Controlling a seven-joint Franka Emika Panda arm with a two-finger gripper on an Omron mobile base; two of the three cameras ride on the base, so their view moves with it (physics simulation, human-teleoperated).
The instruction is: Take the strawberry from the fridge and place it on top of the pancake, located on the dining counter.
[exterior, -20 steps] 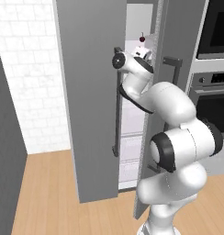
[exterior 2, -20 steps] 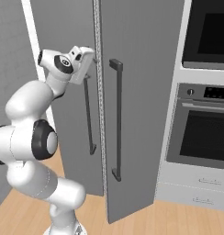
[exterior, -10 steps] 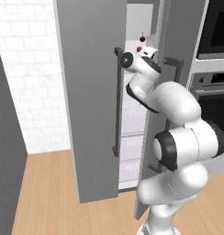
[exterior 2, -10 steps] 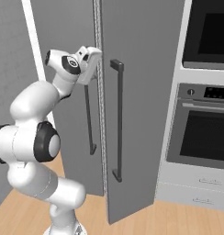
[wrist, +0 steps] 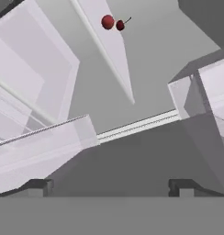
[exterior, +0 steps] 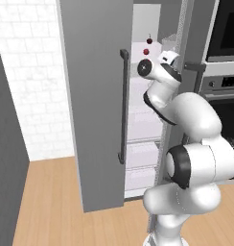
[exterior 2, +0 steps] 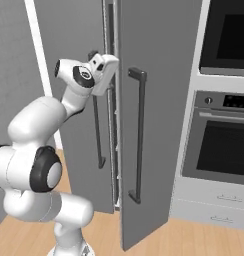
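In the left base view, the fridge [exterior: 97, 96] stands with its right door swung open, and the white shelves [exterior: 140, 108] inside can be seen. On an upper shelf, deep in the fridge, sits a small red fruit [exterior: 146, 51], and just behind it a thin dark stem [exterior: 149, 37] stands up. From this side I cannot tell if the red spot is the strawberry or the darker stemmed fruit. The white arm [exterior: 186, 144] rises from the lower right and bends toward the opening. Its hand is at the edge of the right door, just below and to the right of the fruit.

In the right base view, both grey doors show their long dark handles [exterior 2: 138, 135]. The hand of the arm is pushed into the gap between the two doors, so the fingers are hidden. The wall oven [exterior 2: 219, 130] stands to the right of the fridge.

In the hand view, the two dark fingertips [wrist: 38, 186] stand far apart at the bottom, so the gripper [wrist: 111, 187] is wide open and holds nothing. Far ahead, on a white shelf, lies the strawberry [wrist: 108, 22], bright red and round. Touching it, or just beside it, is the darker fruit [wrist: 120, 25] with a thin stem. Both are well apart from the fingertips.
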